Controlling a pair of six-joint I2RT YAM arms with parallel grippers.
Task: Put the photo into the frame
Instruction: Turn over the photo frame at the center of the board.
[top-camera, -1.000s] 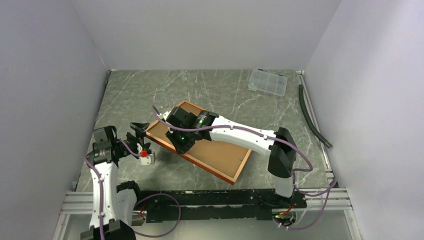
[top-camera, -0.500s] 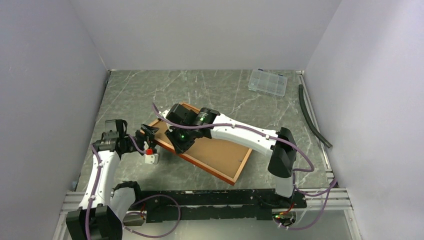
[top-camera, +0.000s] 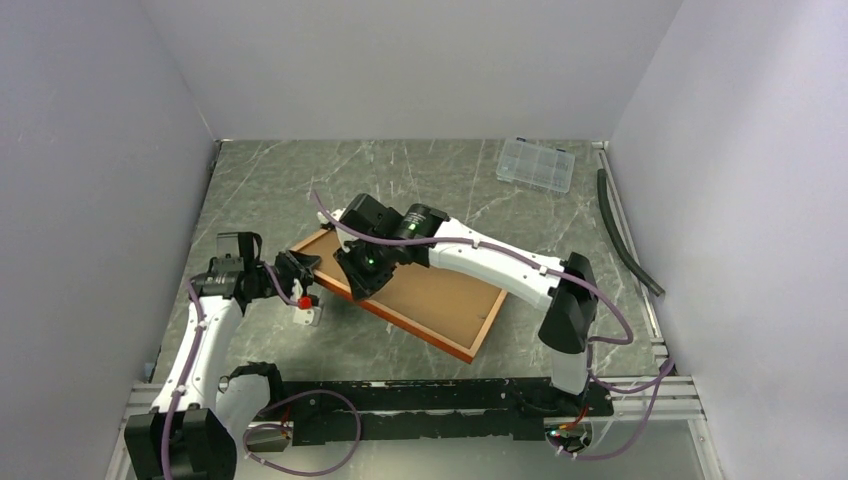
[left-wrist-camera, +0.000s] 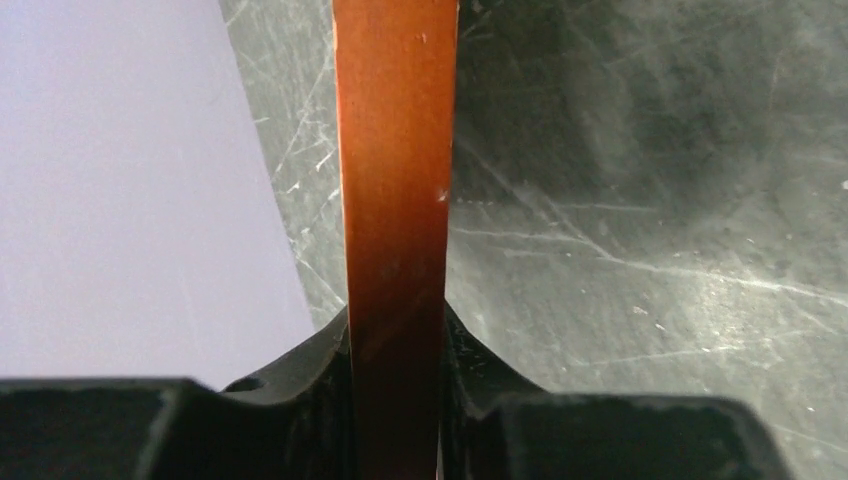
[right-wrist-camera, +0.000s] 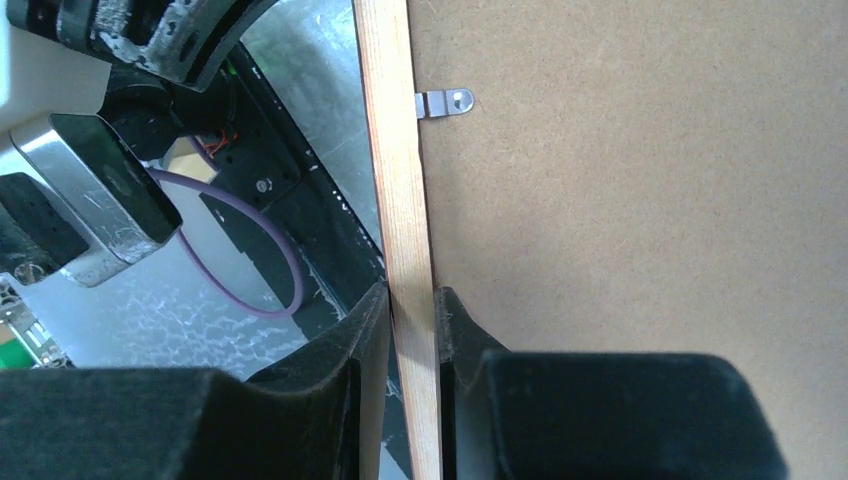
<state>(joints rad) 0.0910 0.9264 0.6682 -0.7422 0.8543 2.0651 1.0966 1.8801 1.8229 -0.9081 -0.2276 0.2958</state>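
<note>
Your left jaws are clamped on the orange edge at the left end of the frame (top-camera: 478, 335). Your right jaws pinch its tan rim near a metal tab (right-wrist-camera: 445, 102). The frame is back side up, mid-worktop (top-camera: 260, 190) toward the near-left. A clear box (top-camera: 536, 164) sits at the far right corner.

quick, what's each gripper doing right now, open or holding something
left gripper: closed on the frame, at its orange edge
right gripper: closed on the frame's edge
</note>
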